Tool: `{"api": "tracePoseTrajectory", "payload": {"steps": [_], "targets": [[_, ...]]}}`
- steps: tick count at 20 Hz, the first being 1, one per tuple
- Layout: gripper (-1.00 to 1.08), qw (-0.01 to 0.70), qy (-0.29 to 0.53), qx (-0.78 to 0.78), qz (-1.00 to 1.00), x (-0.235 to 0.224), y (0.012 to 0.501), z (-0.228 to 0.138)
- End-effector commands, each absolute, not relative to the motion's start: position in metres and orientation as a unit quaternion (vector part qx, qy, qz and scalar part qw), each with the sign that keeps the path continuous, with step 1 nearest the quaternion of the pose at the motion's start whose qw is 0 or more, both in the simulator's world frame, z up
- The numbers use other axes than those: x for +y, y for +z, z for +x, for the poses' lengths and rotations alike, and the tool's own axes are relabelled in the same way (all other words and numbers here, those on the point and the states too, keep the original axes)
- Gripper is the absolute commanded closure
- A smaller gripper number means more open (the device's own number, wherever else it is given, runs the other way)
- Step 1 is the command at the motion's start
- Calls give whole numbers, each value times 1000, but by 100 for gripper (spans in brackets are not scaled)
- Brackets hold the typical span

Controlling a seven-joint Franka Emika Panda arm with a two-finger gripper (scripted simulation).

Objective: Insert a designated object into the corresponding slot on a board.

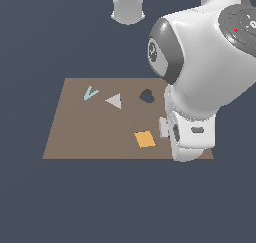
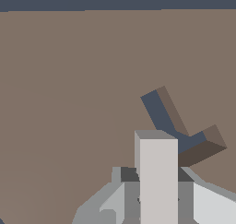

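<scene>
A: Going from the exterior view's left, what lies on the board (image 1: 85, 132)?

B: A pale teal V shape (image 1: 90, 92) first, then a light grey triangle (image 1: 115, 101), a dark heart-shaped cut-out (image 1: 146, 96), and nearer the front edge an orange square (image 1: 145, 139). At the exterior view's right the white arm (image 1: 200, 72) hangs over the board and hides that corner.

A: And the grey T block (image 2: 158, 179)?

B: In the wrist view it sits between the gripper's (image 2: 156, 195) fingers, which are closed against its sides. Only a long pale bar of it shows, its long axis running straight out from the claw; I cannot tell which way the crossbar points.

A: The slot (image 2: 173, 126)?

B: Just beyond the block's tip, a dark navy T-shaped cut-out, tilted against the block's axis. The block's end overlaps its edge in that picture; whether they touch I cannot tell.
</scene>
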State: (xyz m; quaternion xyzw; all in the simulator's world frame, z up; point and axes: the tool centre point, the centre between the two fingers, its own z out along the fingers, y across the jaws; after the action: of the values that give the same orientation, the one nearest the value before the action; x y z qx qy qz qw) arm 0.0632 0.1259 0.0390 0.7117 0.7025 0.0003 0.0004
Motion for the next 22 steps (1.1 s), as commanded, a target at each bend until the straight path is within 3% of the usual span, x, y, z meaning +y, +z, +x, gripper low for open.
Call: {"api": "tracePoseTrajectory", "payload": {"steps": [1,22], "targets": [[108,1,0,733,680,130,39,68],[108,0,0,847,532,155,40,83]]}}
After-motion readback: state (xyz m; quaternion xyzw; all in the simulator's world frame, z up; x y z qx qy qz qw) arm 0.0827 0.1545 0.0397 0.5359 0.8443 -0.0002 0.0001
